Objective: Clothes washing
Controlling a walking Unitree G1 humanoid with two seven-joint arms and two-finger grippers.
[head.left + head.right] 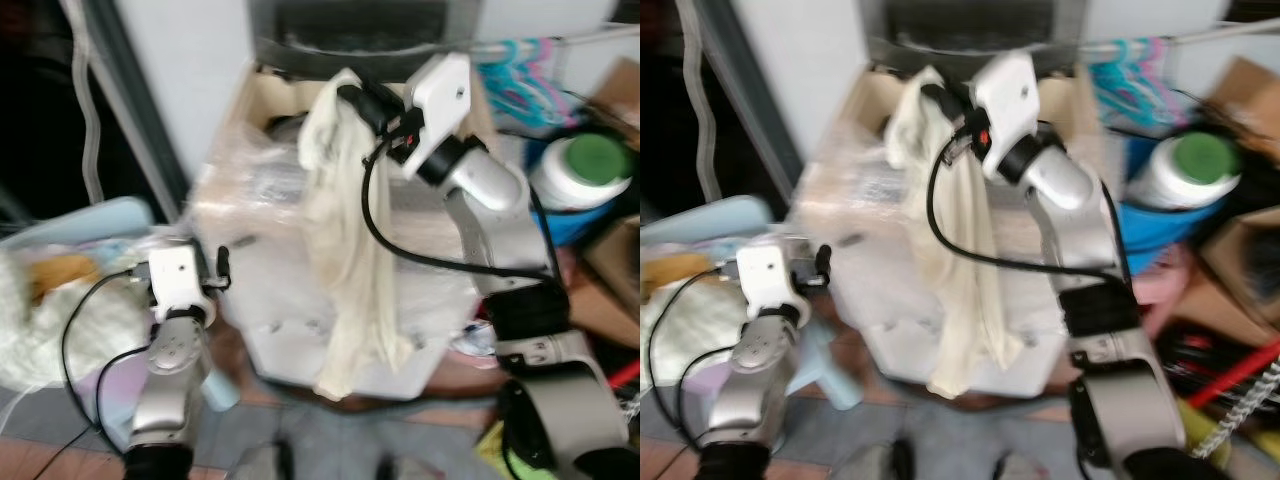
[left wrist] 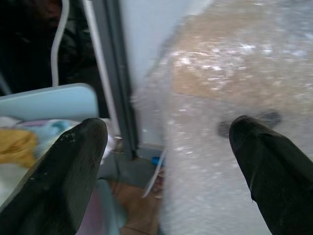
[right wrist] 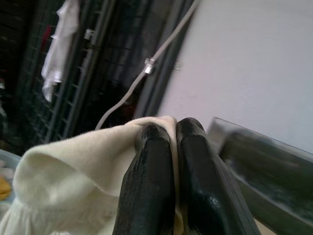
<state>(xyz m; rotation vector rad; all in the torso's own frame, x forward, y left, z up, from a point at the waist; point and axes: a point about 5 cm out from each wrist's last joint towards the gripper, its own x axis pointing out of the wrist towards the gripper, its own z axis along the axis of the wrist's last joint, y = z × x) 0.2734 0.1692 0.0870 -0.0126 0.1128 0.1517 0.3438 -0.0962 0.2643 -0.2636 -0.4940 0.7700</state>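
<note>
With jaws clenched on the top of the cream garment (image 1: 345, 240), right gripper (image 3: 168, 161) holds it over the plastic-wrapped washing machine (image 1: 270, 200), cloth hanging long-axis vertical down the front; drum opening looks just behind the jaws. Left gripper (image 2: 168, 147) sits low beside the machine, jaws spread wide, empty, near the laundry basket (image 1: 70, 225)

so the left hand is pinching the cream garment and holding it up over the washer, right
Not quite: it is the right hand that pinches the cream garment, fingers shut on a fold of it, as the right wrist view shows. The left hand is open and holds nothing. The rest stands: the garment hangs over the washer.
</note>
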